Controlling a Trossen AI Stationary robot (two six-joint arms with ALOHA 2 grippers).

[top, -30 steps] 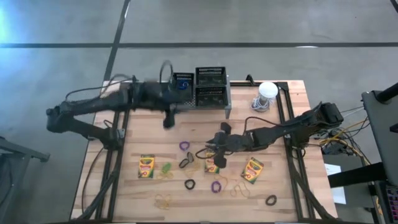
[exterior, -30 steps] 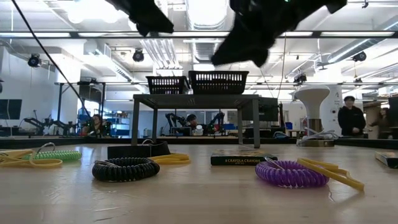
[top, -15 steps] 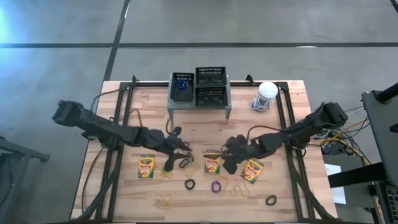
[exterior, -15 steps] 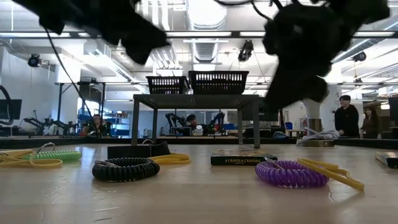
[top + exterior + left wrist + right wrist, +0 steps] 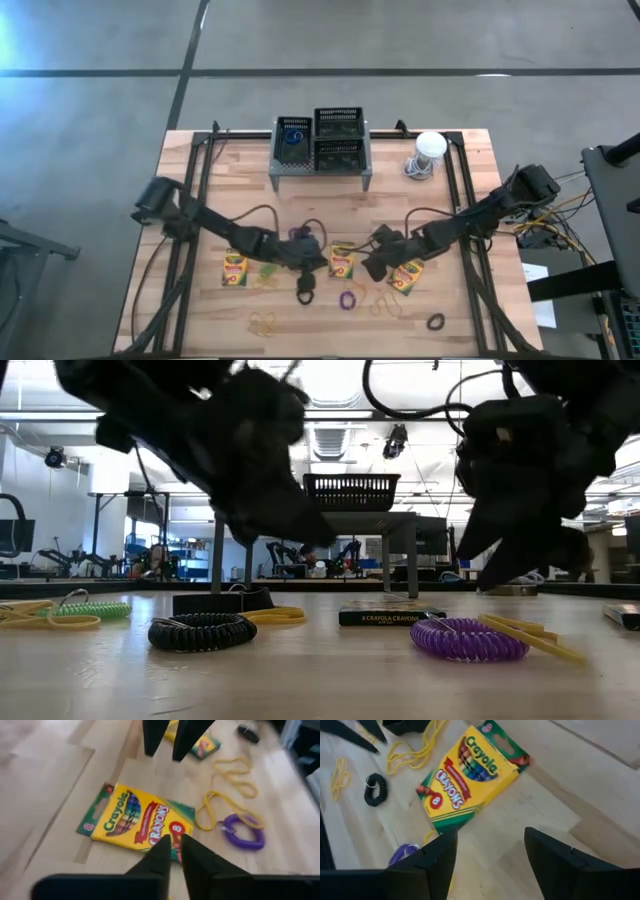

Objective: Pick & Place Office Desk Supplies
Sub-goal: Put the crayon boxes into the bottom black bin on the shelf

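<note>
Three yellow-and-green crayon boxes lie flat on the table: left [image 5: 235, 268], middle [image 5: 342, 262] and right [image 5: 407, 275]. My left gripper [image 5: 318, 256] hovers just left of the middle box [image 5: 135, 820]; its fingers [image 5: 172, 851] stand almost together with nothing between them. My right gripper [image 5: 372, 262] hangs open [image 5: 492, 845] just right of the same box [image 5: 470, 775], above the table [image 5: 520, 560]. Black [image 5: 305, 295] and purple [image 5: 347, 298] loop bands and tan rubber bands [image 5: 265, 322] lie near the front edge.
The grey mesh rack with black baskets [image 5: 320, 140] stands at the far middle, with a white-domed object [image 5: 428, 150] to its right. Another purple loop [image 5: 297, 233], a green one [image 5: 267, 270], a black one [image 5: 435, 322] and yellow bands [image 5: 385, 305] are scattered about.
My left arm has swung from the rack at the far side toward the near middle of the table and sunk low beside the middle crayon box. My right gripper has slid a little toward the table's right and near edge, come down and rolled about its axis.
</note>
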